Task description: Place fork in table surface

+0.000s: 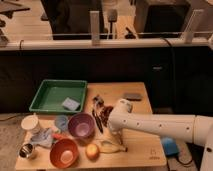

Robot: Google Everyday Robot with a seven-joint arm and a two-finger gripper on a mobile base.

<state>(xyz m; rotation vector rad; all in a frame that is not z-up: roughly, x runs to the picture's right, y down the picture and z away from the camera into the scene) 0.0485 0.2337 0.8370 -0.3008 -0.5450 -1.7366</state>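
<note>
The table surface (140, 145) is a light tan wooden top with a small dark mark (154, 152) near its front right corner. My white arm (160, 126) reaches in from the right, low over the table. My gripper (111, 131) is at the arm's left end, pointing down between a bunch of dark red grapes and a banana (113, 146). The arm's wrist covers it. I cannot make out the fork; it is hidden or out of view. A long dark-handled utensil (97, 121) lies just left of the gripper.
A green tray (50, 95) holding a blue sponge (70, 104) stands at the back left. A purple bowl (81, 125), red bowl (64, 153), round fruit (92, 150), cups (31, 122) and cloth (43, 137) fill the front left. A dark flat object (132, 96) lies at the back right.
</note>
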